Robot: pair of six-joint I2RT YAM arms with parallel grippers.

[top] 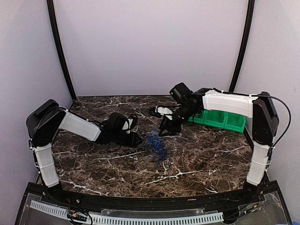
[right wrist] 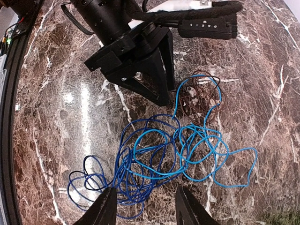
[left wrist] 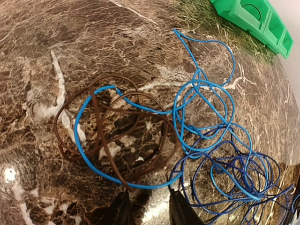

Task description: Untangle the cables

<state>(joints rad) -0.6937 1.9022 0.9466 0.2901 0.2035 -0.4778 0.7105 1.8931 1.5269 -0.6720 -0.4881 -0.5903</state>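
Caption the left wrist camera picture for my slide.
Left fingers, apart, at the edge of a tangle of brown, light blue and dark blue cables on a marble table, green bin beyond.

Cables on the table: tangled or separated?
Tangled. The left wrist view shows the light blue wire crossing the brown loops and overlapping the dark blue coils.

From here the table reads as polished, marble-patterned stone, glossy enough to throw glare. The cables look smooth and plastic-coated, with a slight sheen. The green bin is shiny moulded plastic, and the right gripper is matt black plastic.
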